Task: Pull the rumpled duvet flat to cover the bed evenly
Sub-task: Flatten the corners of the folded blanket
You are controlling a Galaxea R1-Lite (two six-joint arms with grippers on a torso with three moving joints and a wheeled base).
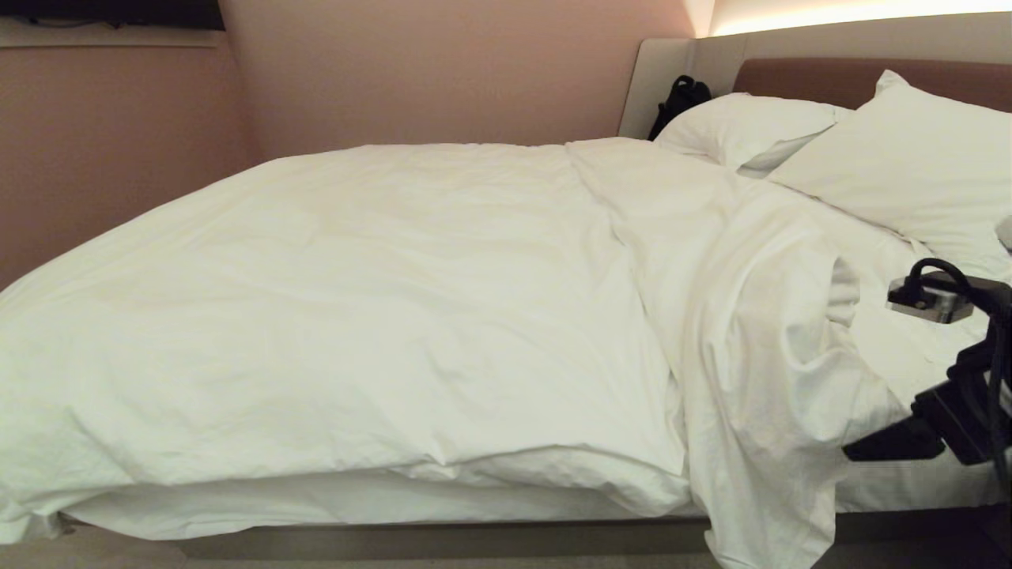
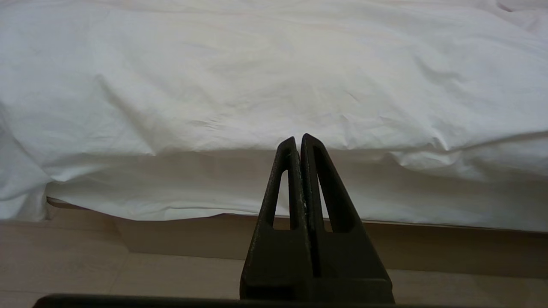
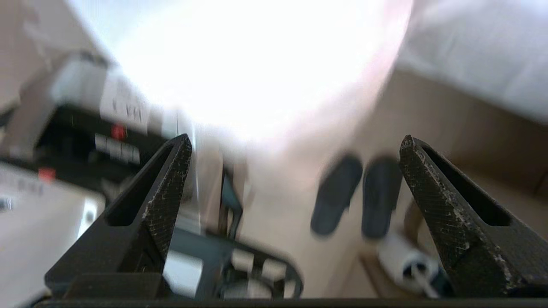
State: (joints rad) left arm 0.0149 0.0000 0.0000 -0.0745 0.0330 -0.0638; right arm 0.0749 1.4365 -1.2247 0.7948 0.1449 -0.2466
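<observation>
The white duvet [image 1: 395, 316] lies over most of the bed [image 1: 443, 541]. Near the pillows it is bunched into a ridge, and a fold [image 1: 759, 442] of it hangs over the near edge at the right. Bare sheet [image 1: 909, 356] shows beyond that fold. My right gripper [image 1: 885, 446] is at the right edge of the head view, just right of the hanging fold. It stands open and empty [image 3: 295, 143], pointing down at the floor. My left gripper [image 2: 298, 139] is shut on nothing, low before the duvet's near edge [image 2: 257, 85] and the platform [image 2: 428, 244].
Two white pillows [image 1: 751, 126] [image 1: 909, 166] lean on the brown headboard [image 1: 830, 79]. A black bag [image 1: 680, 99] sits beside them. A pair of dark slippers [image 3: 336, 196] and a white roll-shaped object [image 3: 406, 261] lie on the floor under my right gripper.
</observation>
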